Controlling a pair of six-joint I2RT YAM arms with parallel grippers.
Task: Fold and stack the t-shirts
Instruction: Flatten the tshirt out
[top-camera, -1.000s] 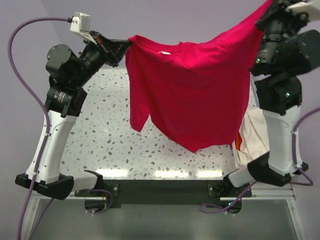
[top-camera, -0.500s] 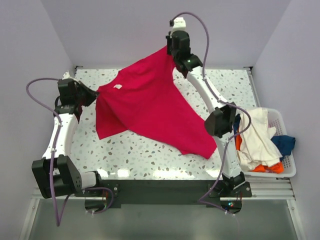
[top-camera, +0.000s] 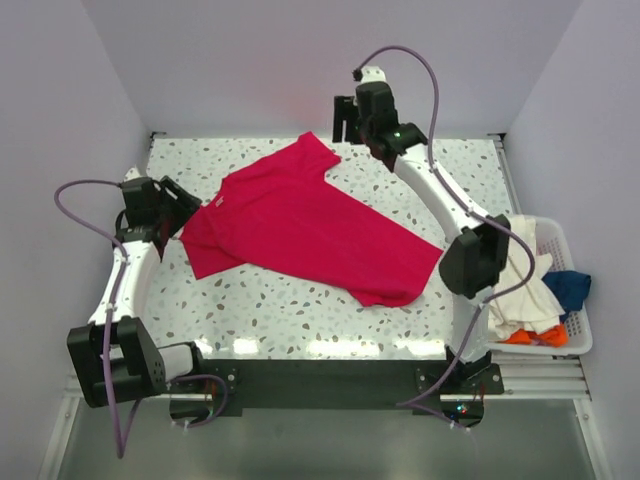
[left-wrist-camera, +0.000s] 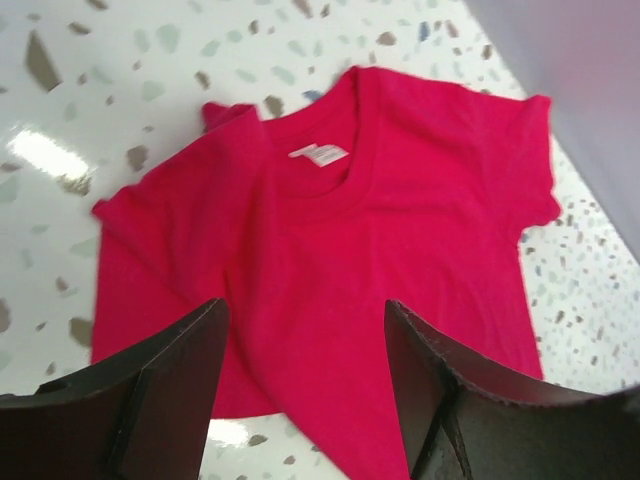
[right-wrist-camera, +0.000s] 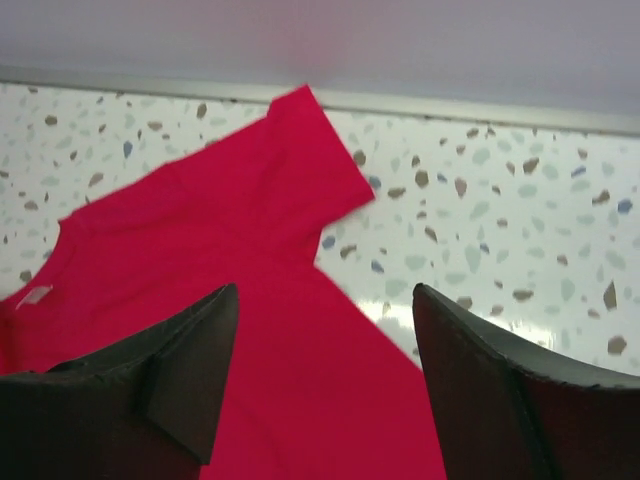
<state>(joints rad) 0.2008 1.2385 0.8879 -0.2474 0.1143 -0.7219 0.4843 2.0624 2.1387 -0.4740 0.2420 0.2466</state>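
The crimson-red t-shirt (top-camera: 305, 225) lies spread on the speckled table, collar toward the left, slanting from far centre to near right. My left gripper (top-camera: 188, 212) hangs open just off its left shoulder, nothing between the fingers; in the left wrist view the left gripper (left-wrist-camera: 305, 310) hovers above the red t-shirt (left-wrist-camera: 380, 200). My right gripper (top-camera: 340, 125) stands open by the far sleeve, also empty. The right wrist view has the right gripper (right-wrist-camera: 325, 292) above the red t-shirt (right-wrist-camera: 230, 230). A cream-white t-shirt (top-camera: 525, 280), a dark blue one (top-camera: 570, 288) and an orange one (top-camera: 530, 337) lie bunched at the right.
A white slatted basket (top-camera: 583, 330) sits off the table's right edge and holds the bunched shirts; the cream one lies in its left part by the right arm's base. Purple walls close in the back and sides. Bare tabletop (top-camera: 270, 310) shows at the front.
Both grippers held the red shirt stretched in the air; both have opened and come down a long way, and the shirt has dropped flat onto the table.
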